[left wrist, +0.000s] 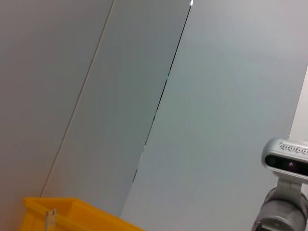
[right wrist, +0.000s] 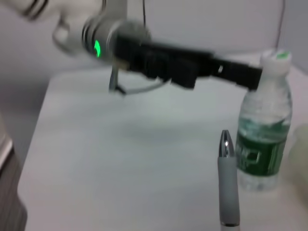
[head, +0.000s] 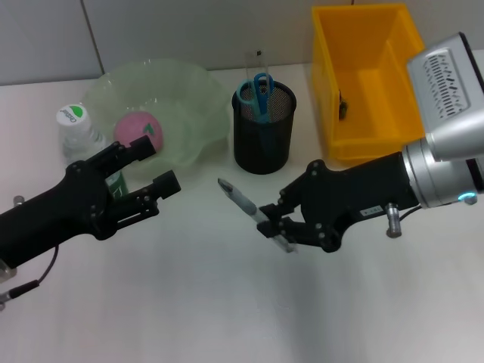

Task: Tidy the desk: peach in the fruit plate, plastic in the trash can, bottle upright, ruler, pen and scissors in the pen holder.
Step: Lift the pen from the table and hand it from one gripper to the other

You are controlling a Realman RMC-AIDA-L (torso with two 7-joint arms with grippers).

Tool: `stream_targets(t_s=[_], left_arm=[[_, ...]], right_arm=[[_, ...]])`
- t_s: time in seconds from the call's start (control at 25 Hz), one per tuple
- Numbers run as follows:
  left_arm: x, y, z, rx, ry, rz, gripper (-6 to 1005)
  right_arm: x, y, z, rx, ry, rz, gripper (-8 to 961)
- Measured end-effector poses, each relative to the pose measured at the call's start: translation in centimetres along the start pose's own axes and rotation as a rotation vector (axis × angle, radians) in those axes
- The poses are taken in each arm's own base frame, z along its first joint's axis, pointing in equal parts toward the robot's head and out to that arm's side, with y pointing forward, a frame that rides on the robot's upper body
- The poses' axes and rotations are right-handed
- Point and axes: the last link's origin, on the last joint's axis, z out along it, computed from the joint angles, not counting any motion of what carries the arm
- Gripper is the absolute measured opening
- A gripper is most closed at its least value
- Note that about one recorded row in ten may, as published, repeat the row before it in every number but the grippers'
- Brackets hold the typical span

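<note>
Black metal-mesh pen holder (head: 262, 128), translucent glossy fruit plate (head: 197, 98), smooth yellow plastic bin (head: 363, 83).

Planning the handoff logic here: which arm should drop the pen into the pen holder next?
Left. The right tool is shut on the pen, just in front of the pen holder. The left tool is open and empty, by the bottle and fruit plate.

White desk (head: 227, 302), pale grey panelled wall (head: 166, 30) behind, dark vertical seams
</note>
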Motion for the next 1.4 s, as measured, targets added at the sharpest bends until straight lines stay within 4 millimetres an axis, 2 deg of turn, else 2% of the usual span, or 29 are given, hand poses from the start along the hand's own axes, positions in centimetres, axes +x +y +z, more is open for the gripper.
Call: stream_targets(t_s=[0.2, 0.52, 0.88, 1.4], left_arm=[[-0.5, 0.5, 0.7, -0.019, 0.017, -0.011, 706], [-0.9, 0.8, 1.7, -0.021, 0.054, 0.001, 703], [-1.2, 0.8, 2.2, -0.013, 0.066, -0.013, 700], [-1.3, 0.8, 2.6, -0.007, 0.072, -0.028, 696]], right_arm=[[0.2, -0.2, 1.1, -0.006, -0.135, 0.052, 123], [-0.2, -0.9, 2.1, -0.009, -0.199, 0.108, 128], [-0.7, -1.0, 2.8, -0.029, -0.259, 0.129, 142], [-0.8, -1.4, 3.4, -0.036, -0.258, 0.138, 163]])
